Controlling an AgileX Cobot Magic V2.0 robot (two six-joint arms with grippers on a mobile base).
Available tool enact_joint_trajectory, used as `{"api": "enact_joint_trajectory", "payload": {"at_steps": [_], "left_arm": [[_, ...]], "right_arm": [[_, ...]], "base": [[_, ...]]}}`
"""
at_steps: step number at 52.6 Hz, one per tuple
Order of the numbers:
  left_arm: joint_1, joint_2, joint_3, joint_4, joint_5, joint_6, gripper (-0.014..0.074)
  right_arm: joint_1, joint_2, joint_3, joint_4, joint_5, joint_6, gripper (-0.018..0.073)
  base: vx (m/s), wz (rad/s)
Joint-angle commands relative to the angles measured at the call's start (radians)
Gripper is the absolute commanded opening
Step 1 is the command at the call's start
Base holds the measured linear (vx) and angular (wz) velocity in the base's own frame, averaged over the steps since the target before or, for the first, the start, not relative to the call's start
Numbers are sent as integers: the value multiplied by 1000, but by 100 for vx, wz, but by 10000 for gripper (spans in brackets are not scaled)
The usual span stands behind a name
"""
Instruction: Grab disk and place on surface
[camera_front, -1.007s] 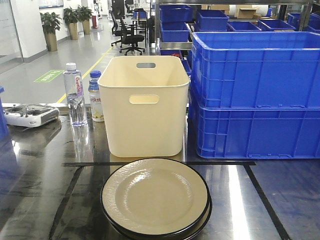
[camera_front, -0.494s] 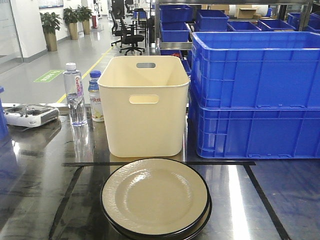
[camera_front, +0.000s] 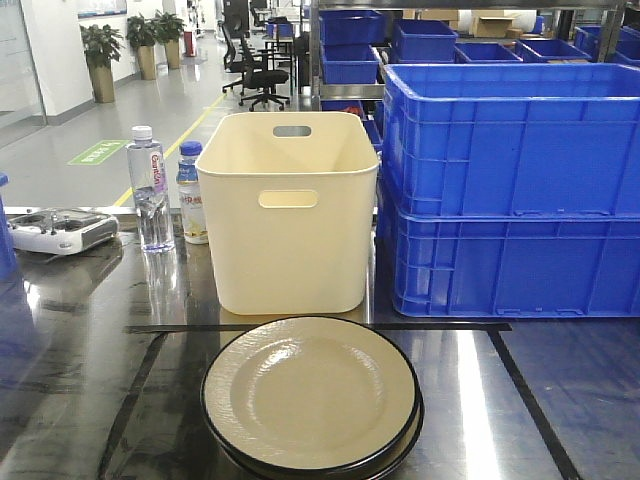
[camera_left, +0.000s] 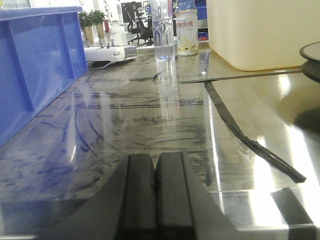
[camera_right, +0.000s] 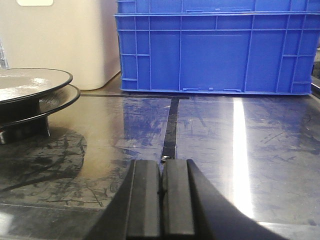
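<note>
The disks are two stacked cream plates with black rims, resting inside the black tape rectangle on the shiny steel tabletop. The right wrist view shows the stack at far left, well apart from my right gripper, which is shut and empty high over the tabletop. My left gripper is also shut on nothing, with the plate's edge far off at the upper right. Neither gripper appears in the front view.
A cream bin stands just behind the plates, with stacked blue crates to its right. Two bottles and a white controller sit at back left. Another blue crate lies left of the left gripper.
</note>
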Motion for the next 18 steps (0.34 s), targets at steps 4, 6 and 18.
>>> {"api": "enact_joint_trajectory", "payload": {"at_steps": [4, 6, 18], "left_arm": [[-7, -17, 12, 0, -82, -8, -1], [-7, -17, 12, 0, -82, -8, -1], [-7, -17, 12, 0, -82, -8, -1]], "right_arm": [[-5, -12, 19, -15, -76, -5, -9], [-5, -12, 19, -15, -76, -5, -9], [-5, -12, 19, -15, -76, -5, -9]], "base": [[0, 0], [0, 0], [0, 0]]}}
